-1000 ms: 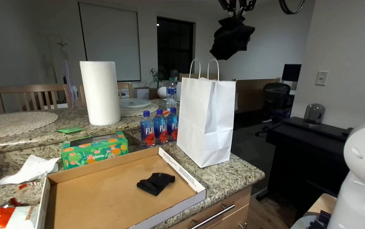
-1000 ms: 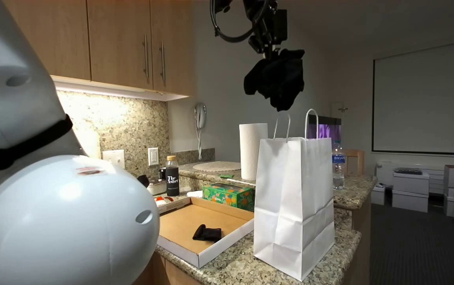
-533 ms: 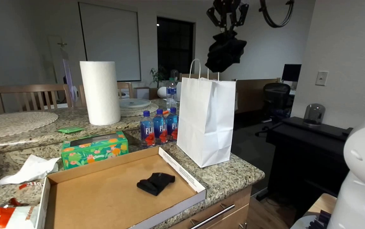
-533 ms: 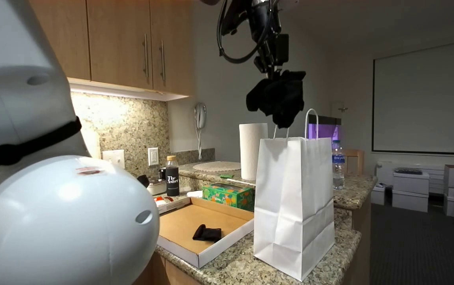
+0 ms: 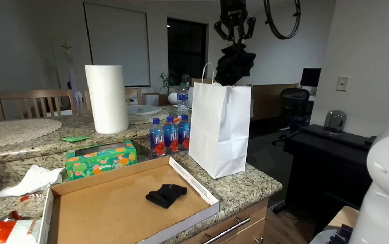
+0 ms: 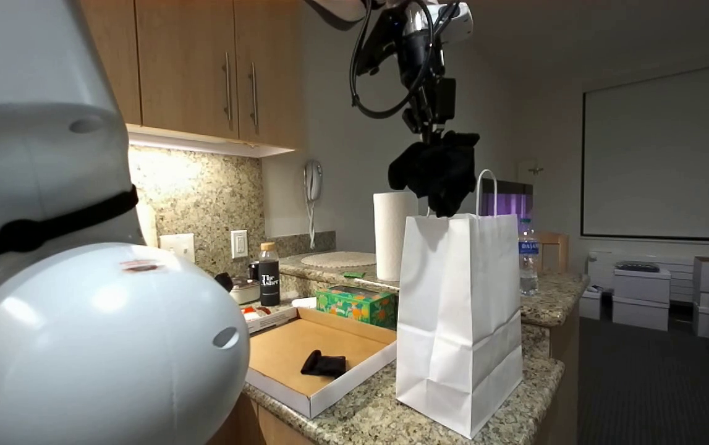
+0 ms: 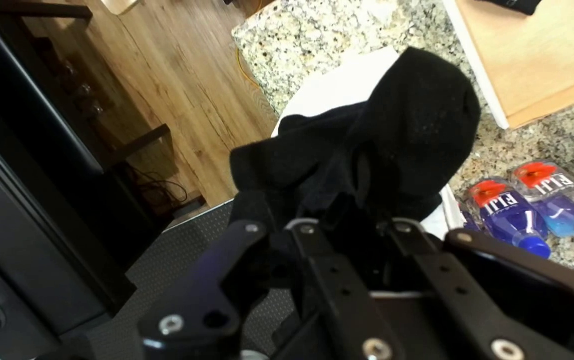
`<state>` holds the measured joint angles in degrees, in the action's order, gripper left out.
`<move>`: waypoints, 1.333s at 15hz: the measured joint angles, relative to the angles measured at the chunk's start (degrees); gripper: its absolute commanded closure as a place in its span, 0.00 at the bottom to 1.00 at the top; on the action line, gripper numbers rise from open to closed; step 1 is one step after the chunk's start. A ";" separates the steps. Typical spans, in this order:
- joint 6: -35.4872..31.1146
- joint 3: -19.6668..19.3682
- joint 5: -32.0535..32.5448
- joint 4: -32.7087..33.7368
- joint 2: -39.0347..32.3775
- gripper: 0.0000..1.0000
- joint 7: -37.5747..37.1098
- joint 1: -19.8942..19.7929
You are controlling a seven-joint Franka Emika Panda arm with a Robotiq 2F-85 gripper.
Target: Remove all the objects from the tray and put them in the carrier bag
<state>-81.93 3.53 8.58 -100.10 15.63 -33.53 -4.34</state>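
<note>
My gripper is shut on a bundled black cloth, which hangs below the fingers. In an exterior view the gripper holds the cloth over the white paper carrier bag. The cloth's lowest tip is level with the bag's top edge and hides one handle. In the wrist view the cloth covers most of the bag, so the bag's mouth is hidden. The cardboard tray holds a small folded black cloth item, also seen in an exterior view.
Several blue-capped water bottles stand close beside the bag. A green tissue box is behind the tray. A paper towel roll stands on the raised counter. The bag stands near the counter's edge.
The gripper and held cloth have come down toward the bag's top, shifting left in an exterior view. The bag, tray and item on the tray have not moved.
</note>
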 measured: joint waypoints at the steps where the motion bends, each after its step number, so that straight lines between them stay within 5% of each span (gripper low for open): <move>1: -0.05 0.03 -0.26 0.51 -0.49 0.92 -0.48 0.09; 11: -2.05 0.14 -0.87 5.62 -6.95 0.92 -7.85 0.21; 12: -2.50 0.10 -0.87 6.04 -7.69 0.66 -8.58 0.21; 20: -5.28 -0.22 -0.91 8.50 -11.41 0.21 -12.54 0.92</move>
<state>-87.21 3.31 7.67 -91.60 4.22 -46.06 -3.43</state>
